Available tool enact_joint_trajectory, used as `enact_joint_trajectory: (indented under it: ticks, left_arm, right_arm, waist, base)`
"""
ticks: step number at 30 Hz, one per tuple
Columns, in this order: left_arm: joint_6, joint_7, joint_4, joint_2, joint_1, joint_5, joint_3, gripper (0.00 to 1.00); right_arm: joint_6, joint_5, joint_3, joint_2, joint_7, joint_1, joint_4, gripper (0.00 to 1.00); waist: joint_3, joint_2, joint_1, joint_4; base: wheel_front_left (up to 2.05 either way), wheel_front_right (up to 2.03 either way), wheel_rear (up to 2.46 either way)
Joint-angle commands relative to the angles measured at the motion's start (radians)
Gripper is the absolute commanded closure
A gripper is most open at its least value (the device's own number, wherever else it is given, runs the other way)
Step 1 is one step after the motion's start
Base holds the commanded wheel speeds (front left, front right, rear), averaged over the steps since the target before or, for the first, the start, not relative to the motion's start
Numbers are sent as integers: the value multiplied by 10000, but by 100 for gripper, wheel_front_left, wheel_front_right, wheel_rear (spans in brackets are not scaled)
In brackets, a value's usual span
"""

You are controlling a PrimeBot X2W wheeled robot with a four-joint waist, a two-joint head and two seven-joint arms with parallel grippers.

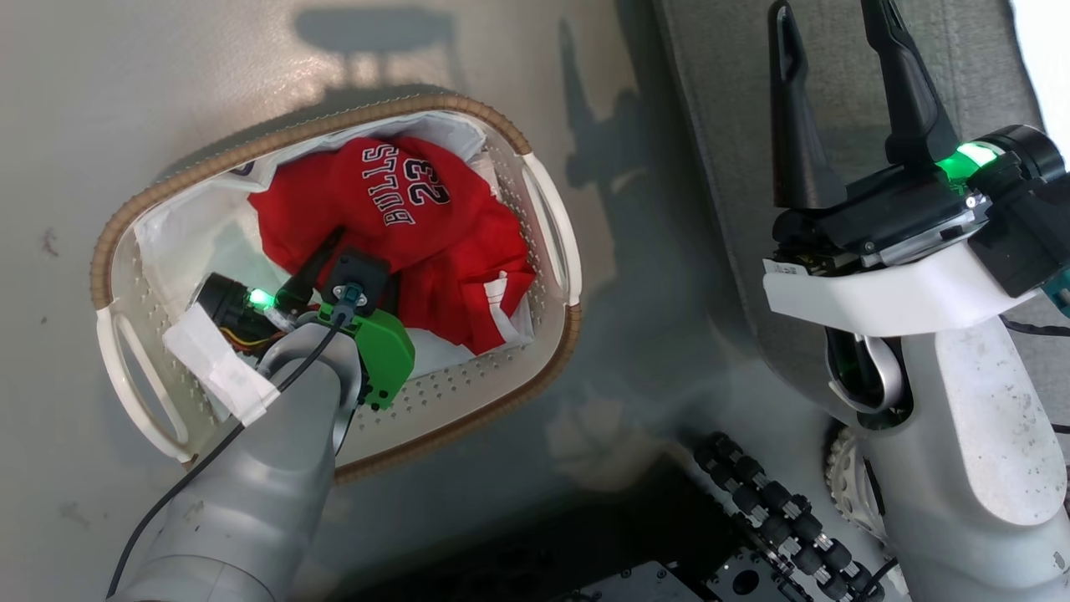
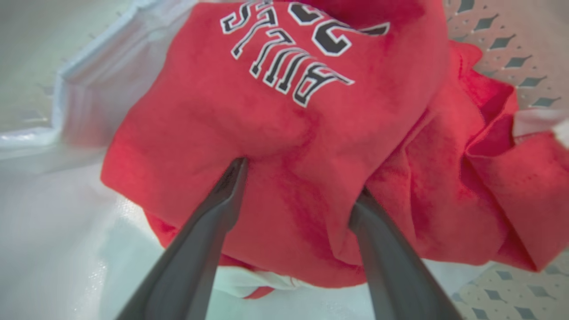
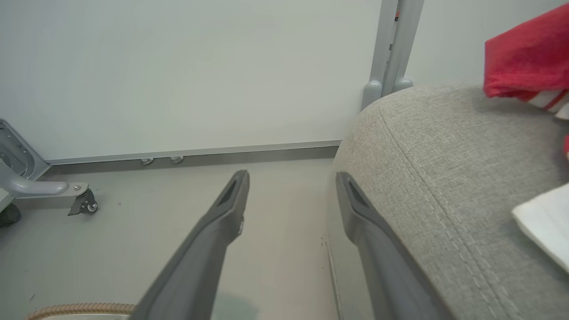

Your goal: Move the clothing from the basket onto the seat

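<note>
The basket (image 1: 125, 226) stands on the floor at the left, with the red clothing (image 1: 401, 209) piled inside on a white liner. My left gripper (image 1: 334, 251) reaches down into it. In the left wrist view that gripper (image 2: 301, 178) is open, both fingertips pressing into the red "BULLS 23" jersey (image 2: 275, 115) with a fold of fabric between them. My right gripper (image 1: 827, 17) is open and holds nothing, hovering at the edge of the grey seat (image 1: 736, 125). On the seat (image 3: 444, 155) lie a red piece of clothing (image 3: 524, 62) and a white piece (image 3: 546, 222).
My wheeled base (image 1: 769, 510) sits on the floor below the seat's corner. The right wrist view has a white wall with a grey post (image 3: 391, 49), a castor leg (image 3: 82, 202) at the far left and the basket's brown rim (image 3: 80, 309) at the bottom.
</note>
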Motion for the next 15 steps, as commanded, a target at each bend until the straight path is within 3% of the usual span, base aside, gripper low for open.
enact_joint_trajectory:
  ticks: [1, 4, 5, 6, 7, 15]
  left_arm:
    - [-93, 6, -87, 33, -205, -81, -40, 0]
    - [-353, 6, -127, 18, -201, -207, -99, 0]
    - [-476, 6, -124, 9, -211, -223, -122, 55]
    - [-537, 6, -81, 0, -220, -237, -147, 90]
    - [-583, 6, -62, -4, -230, -299, -152, 100]
    - [-681, 6, -543, 129, 105, -624, -28, 100]
  right_arm:
    - [-14, -71, 6, -15, -20, -116, -46, 0]
    - [-14, -83, 39, -15, -20, -158, -60, 0]
    - [-14, -83, 56, -15, -20, -158, -61, 0]
    - [-14, -81, 67, -17, -20, -166, -59, 0]
    - [-14, -70, 76, -18, -20, -184, -47, 0]
    - [-14, 267, 287, -15, -20, -469, 164, 0]
  waist:
    - [92, 0, -1, 97]
    - [111, 0, -1, 124]
    - [109, 0, -1, 122]
    - [104, 0, -1, 118]
    - [96, 0, -1, 113]
    - [-154, 0, -1, -114]
  base:
    - [1, 1, 1]
    - [0, 0, 0]
    - [0, 0, 0]
    - [0, 0, 0]
    - [0, 0, 0]
    - [0, 0, 0]
